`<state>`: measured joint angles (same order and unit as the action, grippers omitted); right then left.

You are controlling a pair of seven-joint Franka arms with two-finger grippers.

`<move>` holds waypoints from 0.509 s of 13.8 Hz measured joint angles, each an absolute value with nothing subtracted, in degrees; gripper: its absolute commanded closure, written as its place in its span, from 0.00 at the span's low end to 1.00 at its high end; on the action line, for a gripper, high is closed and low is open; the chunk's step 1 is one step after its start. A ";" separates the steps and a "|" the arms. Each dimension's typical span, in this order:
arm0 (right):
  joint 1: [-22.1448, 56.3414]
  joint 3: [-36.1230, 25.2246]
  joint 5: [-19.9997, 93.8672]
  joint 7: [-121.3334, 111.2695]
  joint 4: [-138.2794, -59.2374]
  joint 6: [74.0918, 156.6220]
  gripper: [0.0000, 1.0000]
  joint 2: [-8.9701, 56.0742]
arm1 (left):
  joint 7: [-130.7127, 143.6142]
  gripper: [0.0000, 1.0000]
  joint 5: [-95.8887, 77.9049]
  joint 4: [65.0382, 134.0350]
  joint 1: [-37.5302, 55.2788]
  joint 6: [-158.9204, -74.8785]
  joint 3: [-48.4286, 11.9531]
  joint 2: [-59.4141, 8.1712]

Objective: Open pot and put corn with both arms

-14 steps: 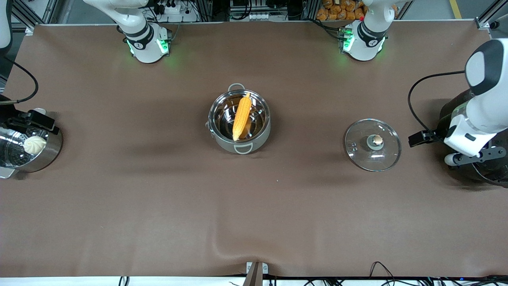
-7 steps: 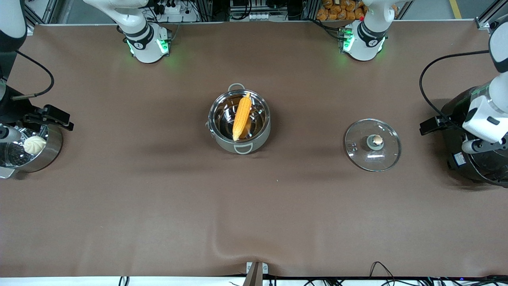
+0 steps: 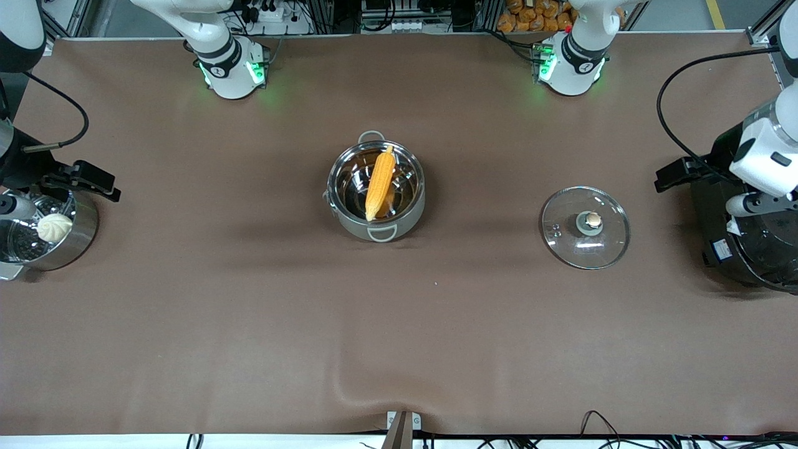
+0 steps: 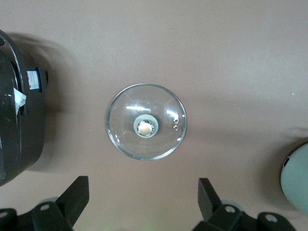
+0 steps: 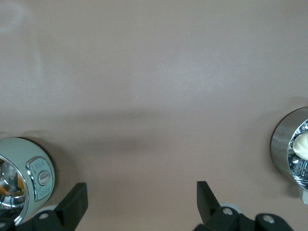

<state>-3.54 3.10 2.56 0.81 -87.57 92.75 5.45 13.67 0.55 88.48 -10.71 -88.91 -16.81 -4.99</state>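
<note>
The steel pot (image 3: 409, 217) stands open at the table's middle, with the yellow-orange corn (image 3: 379, 182) lying slanted in it. Its glass lid (image 3: 608, 243) with the bronze knob (image 3: 593, 219) lies flat on the cloth toward the left arm's end, also in the left wrist view (image 4: 166, 137). My left gripper (image 3: 676, 173) (image 4: 143, 186) is open and empty, up in the air between the lid and the rice cooker. My right gripper (image 3: 84, 179) (image 5: 141, 189) is open and empty, up over the cloth beside the steamer pot. The pot's edge shows in the right wrist view (image 5: 29, 175).
A steel steamer pot (image 3: 87, 232) (image 5: 281, 144) with a white bun (image 3: 54, 227) stands at the right arm's end. A big black rice cooker (image 3: 757, 259) (image 4: 19, 110) stands at the left arm's end. The cloth has a wrinkle (image 3: 349, 380) near the front edge.
The left arm has drawn up; the right gripper has shifted toward the table's middle. The pot, corn and lid have not moved.
</note>
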 measured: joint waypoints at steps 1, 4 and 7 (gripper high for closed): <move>-3.54 3.10 2.56 0.82 -87.57 92.41 0.00 5.45 | 13.70 0.00 0.55 88.48 -10.64 -88.32 -17.07 -4.75; -3.57 3.10 2.56 0.87 -87.60 91.19 0.00 5.45 | 14.27 0.00 0.54 88.48 -10.60 -87.63 -17.84 -4.32; -3.60 3.10 2.55 0.89 -87.64 89.88 0.00 5.45 | 14.50 0.00 0.54 88.48 -10.58 -87.58 -18.31 -4.08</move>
<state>-3.60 3.10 2.55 0.89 -87.64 89.88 5.45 14.50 0.54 88.48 -10.58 -87.58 -18.31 -4.08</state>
